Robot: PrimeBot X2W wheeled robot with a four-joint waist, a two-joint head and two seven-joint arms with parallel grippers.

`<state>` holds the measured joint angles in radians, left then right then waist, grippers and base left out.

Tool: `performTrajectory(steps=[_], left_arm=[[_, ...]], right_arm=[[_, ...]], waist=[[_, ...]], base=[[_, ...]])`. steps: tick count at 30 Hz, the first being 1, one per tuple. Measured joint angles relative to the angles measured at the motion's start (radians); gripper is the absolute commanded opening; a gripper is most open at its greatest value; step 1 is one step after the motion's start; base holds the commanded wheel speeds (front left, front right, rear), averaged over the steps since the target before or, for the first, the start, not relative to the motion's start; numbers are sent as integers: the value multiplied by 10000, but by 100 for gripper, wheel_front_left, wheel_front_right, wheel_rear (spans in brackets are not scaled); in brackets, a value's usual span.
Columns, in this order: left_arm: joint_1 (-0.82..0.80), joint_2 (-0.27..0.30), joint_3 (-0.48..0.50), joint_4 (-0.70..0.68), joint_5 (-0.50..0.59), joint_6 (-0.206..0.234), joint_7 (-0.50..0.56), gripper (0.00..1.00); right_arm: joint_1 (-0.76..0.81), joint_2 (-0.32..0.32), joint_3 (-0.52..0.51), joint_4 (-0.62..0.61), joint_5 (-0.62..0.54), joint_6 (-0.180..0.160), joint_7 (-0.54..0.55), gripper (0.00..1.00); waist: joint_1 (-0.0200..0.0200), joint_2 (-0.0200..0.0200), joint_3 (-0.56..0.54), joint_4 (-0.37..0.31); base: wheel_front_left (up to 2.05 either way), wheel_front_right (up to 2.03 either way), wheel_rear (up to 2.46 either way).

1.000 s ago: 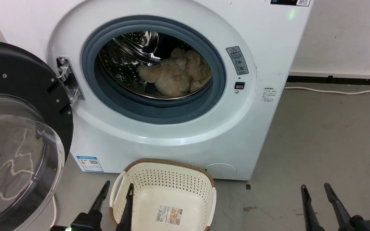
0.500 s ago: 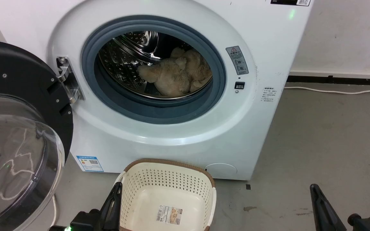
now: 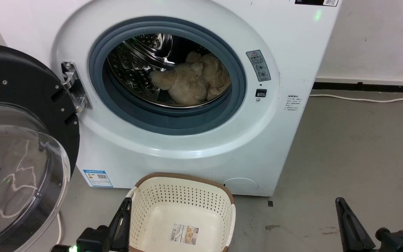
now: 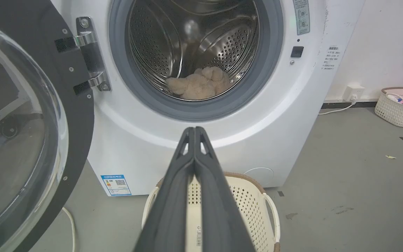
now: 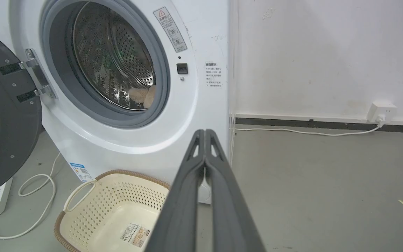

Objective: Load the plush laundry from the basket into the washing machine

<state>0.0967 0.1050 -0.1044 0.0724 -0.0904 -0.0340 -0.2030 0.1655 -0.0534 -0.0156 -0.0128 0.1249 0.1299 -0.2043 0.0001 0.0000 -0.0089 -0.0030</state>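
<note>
Inside the washing machine point(image 3: 187, 154), the plush laundry point(image 3: 191, 84) is lying loaded, so left fingers point(image 4: 180, 168) and right fingers point(image 5: 191, 171) are pressing together, empty.

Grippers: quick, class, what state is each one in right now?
Left gripper: closed, holding nothing.
Right gripper: closed, holding nothing.
</note>
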Motion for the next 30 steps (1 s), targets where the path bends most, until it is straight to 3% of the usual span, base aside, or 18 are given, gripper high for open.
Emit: performTrajectory(steps=[30], left_arm=[[-218,-178,307,-201,274,90,589,0]], right_arm=[[-424,0,40,23,-376,0,596,0]], waist=[[0,0,26,9]], base=[[0,0,0]])
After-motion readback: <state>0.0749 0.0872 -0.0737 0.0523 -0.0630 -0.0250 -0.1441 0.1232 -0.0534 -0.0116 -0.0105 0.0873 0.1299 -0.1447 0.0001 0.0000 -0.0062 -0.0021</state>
